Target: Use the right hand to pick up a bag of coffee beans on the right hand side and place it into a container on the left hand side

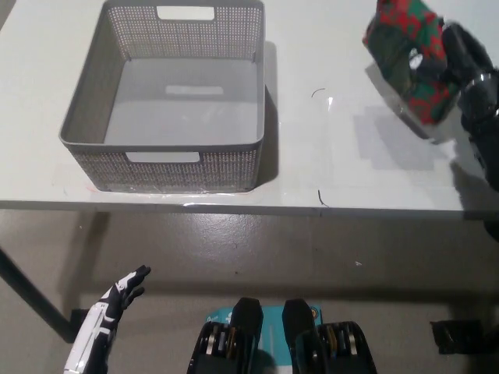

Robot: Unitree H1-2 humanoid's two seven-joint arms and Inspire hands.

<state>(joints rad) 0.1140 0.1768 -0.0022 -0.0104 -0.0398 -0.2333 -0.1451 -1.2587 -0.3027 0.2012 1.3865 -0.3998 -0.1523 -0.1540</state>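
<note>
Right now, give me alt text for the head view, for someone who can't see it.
The black right hand holds a red and green coffee bag lifted above the right side of a white table. An empty grey basket stands on the table's left side. The white left hand hangs below the table edge, fingers apart.

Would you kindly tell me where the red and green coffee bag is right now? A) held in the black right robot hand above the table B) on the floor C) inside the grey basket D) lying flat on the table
A: the right robot hand grips the coffee bag, whose shadow falls apart from it on the table.
</note>
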